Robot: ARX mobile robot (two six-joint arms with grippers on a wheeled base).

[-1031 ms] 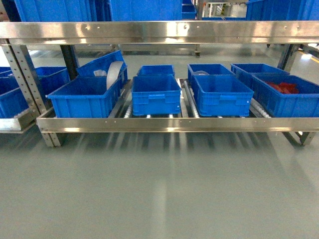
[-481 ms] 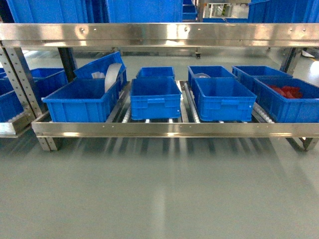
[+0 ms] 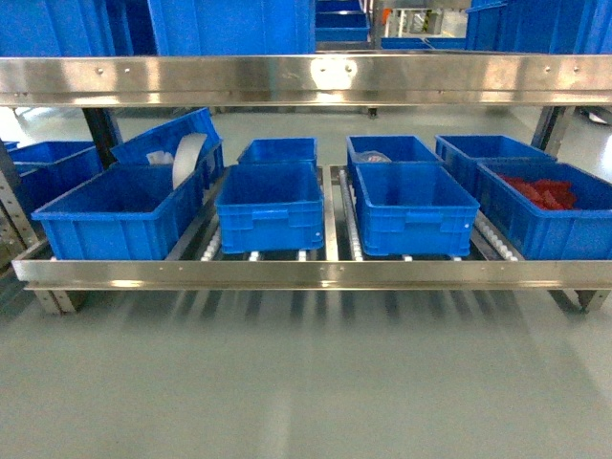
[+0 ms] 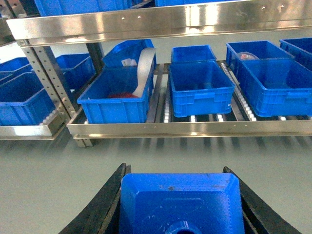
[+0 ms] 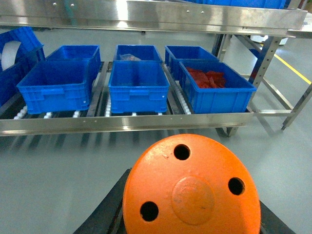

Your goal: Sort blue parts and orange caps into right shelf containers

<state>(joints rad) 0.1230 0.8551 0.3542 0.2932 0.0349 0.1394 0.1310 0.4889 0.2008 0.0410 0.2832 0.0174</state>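
My left gripper point(image 4: 174, 170) is shut on a blue part point(image 4: 181, 202), a box-shaped block with a round stud, filling the bottom of the left wrist view. An orange cap point(image 5: 161, 175), a round disc with holes, sits between the black fingers of my right gripper point(image 5: 192, 197), which is shut on it. Ahead stands the steel shelf point(image 3: 306, 274) carrying blue containers: two empty ones point(image 3: 271, 206) point(image 3: 413, 206) in the middle and, at the right, one point(image 3: 574, 239) holding red pieces point(image 3: 535, 191). Neither gripper shows in the head view.
At the left a crate point(image 3: 115, 215) holds a leaning white roll point(image 3: 186, 158). More crates point(image 3: 277, 150) stand in a back row. An upper steel rail point(image 3: 306, 78) spans the shelf. Grey floor point(image 3: 306, 382) lies between me and the rack. A shelf leg point(image 5: 265, 63) stands at right.
In the head view the shelf and crates have slid left and lower and look a little larger; the view has shifted rightward and closer to the rack.
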